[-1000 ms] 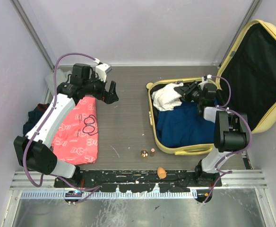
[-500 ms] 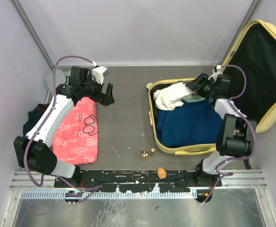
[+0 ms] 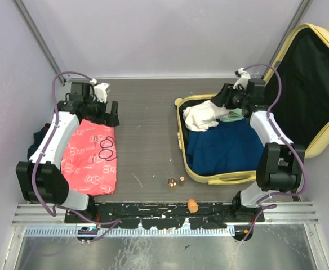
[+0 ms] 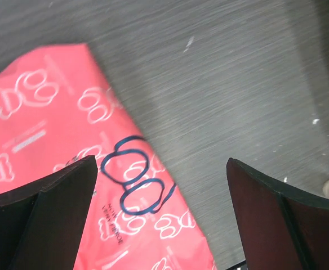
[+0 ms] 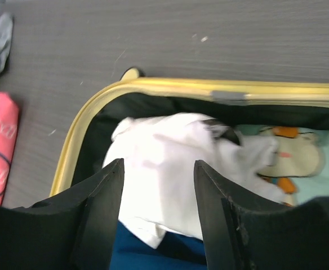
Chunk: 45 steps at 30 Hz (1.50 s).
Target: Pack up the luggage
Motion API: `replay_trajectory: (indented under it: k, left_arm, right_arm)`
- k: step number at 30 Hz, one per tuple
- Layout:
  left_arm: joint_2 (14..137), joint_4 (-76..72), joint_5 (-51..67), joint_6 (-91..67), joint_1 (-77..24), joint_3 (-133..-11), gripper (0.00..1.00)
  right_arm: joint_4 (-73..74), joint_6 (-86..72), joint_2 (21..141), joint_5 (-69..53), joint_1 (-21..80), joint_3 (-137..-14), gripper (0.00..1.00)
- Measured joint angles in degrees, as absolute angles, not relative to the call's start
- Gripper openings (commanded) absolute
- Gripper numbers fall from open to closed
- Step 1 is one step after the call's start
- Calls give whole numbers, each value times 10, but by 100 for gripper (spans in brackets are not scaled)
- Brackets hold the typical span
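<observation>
The luggage point(image 3: 181, 138) lies open at the right, a pale yellow shell with its black-lined lid point(image 3: 316, 79) tipped back. Inside are a crumpled white garment point(image 3: 203, 115) over a folded blue one point(image 3: 221, 149), and a teal printed item point(image 3: 232, 117). My right gripper point(image 3: 219, 97) hovers open over the white garment point(image 5: 170, 163); nothing sits between its fingers point(image 5: 158, 169). The yellow rim point(image 5: 209, 87) runs just beyond it. My left gripper point(image 3: 107, 112) stands wide open above the far end of a pink-red packet point(image 3: 94, 152) with bear prints point(image 4: 57, 146); its fingers point(image 4: 161, 163) hold nothing.
Dark blue clothing point(image 3: 38, 140) and a grey cloth point(image 3: 60, 93) lie at the left wall. Two small copper pieces point(image 3: 176, 181) and an orange lump point(image 3: 192, 205) rest near the front edge, between the arms' bases.
My right gripper has opened, let go of the white garment and drawn back toward the suitcase's far rim. My left gripper has moved left over the packet, still open.
</observation>
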<state>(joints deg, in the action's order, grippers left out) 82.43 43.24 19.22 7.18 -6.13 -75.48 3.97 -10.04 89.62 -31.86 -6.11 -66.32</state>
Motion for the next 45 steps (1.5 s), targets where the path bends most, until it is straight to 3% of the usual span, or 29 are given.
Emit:
replay_trajectory:
  k: [5,13,21,28,32,36,40,45]
  left_arm:
    - [852,463,165,72,-7,-740,99]
    - [952,480,122,80,42,-726,97]
    - [1080,489,157,95,36,-758,89]
    - [1167,538,189,130,-55,-879,84]
    - [1218,576,230,183,-135,-956,81]
    - [1252,638,263,307,-216,-1013,81]
    - [1244,690,271,449,-266,-999,81]
    - [1166,732,252,587,-266,-889,82]
  right_arm:
    - [50,-84,932,-325,-31,-648,57]
    - [72,-71,1001,-326,-70,-638,58]
    - [120,-50,959,-340,-85,-648,73]
    - [151,-18,885,-352,-85,-697,84]
    - [162,2,868,-357,-85,-731,99]
    - [170,20,861,-372,-85,-741,100]
    - [185,21,861,-416,-85,-751,100]
    - [228,10,894,-455,-61,-825,100]
